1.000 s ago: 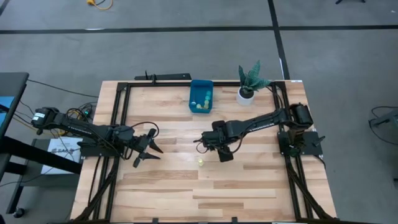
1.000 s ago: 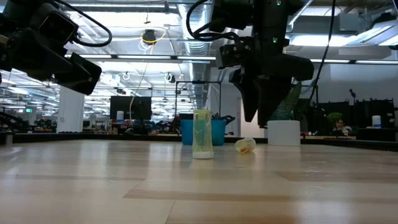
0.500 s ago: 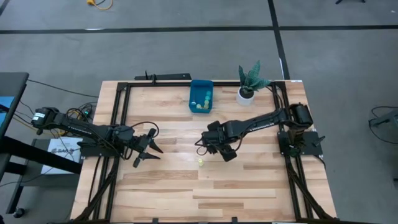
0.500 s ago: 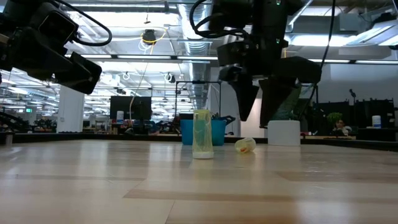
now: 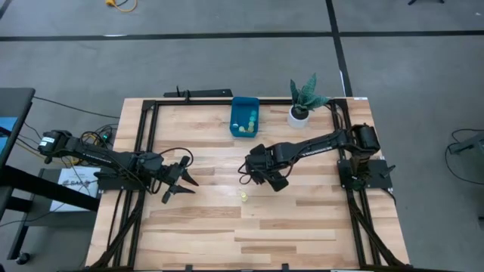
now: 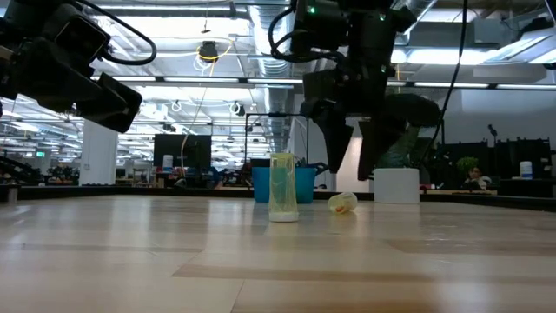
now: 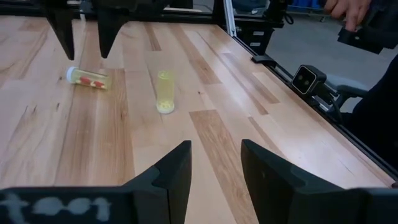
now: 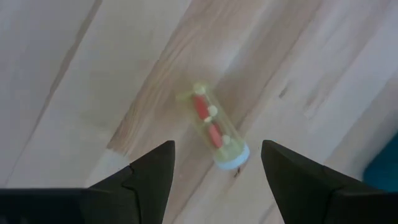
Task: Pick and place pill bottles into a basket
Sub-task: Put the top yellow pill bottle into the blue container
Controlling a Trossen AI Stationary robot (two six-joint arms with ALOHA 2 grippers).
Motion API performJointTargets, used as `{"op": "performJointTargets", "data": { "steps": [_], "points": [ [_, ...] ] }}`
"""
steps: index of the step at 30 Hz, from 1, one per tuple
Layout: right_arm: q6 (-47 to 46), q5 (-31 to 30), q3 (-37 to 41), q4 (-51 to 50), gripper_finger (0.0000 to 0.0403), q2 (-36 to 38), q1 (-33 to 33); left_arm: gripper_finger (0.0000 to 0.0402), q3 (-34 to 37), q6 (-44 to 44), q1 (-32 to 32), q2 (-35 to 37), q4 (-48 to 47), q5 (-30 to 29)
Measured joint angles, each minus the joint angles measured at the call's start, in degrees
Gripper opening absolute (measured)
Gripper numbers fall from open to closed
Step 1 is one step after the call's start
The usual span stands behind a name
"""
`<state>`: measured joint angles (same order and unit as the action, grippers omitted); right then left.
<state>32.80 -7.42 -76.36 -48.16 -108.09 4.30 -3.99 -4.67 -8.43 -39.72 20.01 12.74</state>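
Fallen bottle: a pale yellow pill bottle [image 8: 214,134] with red pills inside and a pale cap lies on its side on the wooden table [image 5: 302,227], on the near side of the blue basket [image 5: 244,118] and well apart from it. In the low view it shows as a small tipped bottle [image 6: 342,203] on the boards.

Standing bottle: a second pale yellow pill bottle [image 6: 282,187] stands upright, just beside the fallen one and farther from the basket; from above it is a small yellow dot [image 5: 244,196].

Basket: the bright-blue bin sits at the far edge of the table, with several small bottles [image 5: 243,125] already inside.

Right gripper: the right gripper [image 8: 214,171] hangs above the fallen bottle, fingers spread wide with the bottle showing between them, holding nothing. From above it sits between the basket and the standing bottle [image 5: 261,170].

Left gripper: the left gripper [image 5: 181,181] waits well away from the basket, over the left part of the table, fingers parted and empty; its own view looks across the boards at both bottles.

Potted plant: a green plant in a white pot [image 5: 299,115] stands just beside the basket.

Person: a hand [image 7: 348,9] shows beyond the table's edge in the left wrist view.
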Motion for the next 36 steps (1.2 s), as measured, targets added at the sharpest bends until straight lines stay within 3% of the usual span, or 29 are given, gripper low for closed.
{"op": "performJointTargets", "data": {
  "steps": [10,20,30,36],
  "points": [
    [2.0,0.0,2.8,5.9,0.0235,0.0,-0.3,0.0128,0.0,-0.6,0.0,0.0,0.2,0.0],
    [2.8,0.4,2.8,4.7,0.0235,-0.1,-1.9,0.0128,0.0,-0.9,0.0,0.0,0.3,0.0],
    [3.7,-0.5,2.2,4.8,0.0235,-6.7,-1.9,0.0128,0.0,-1.0,0.0,0.0,0.4,0.0],
    [2.9,-0.2,2.3,5.1,0.0227,-6.6,-1.8,0.0128,0.0,-1.0,0.0,0.0,0.5,0.0]
  ]
}}
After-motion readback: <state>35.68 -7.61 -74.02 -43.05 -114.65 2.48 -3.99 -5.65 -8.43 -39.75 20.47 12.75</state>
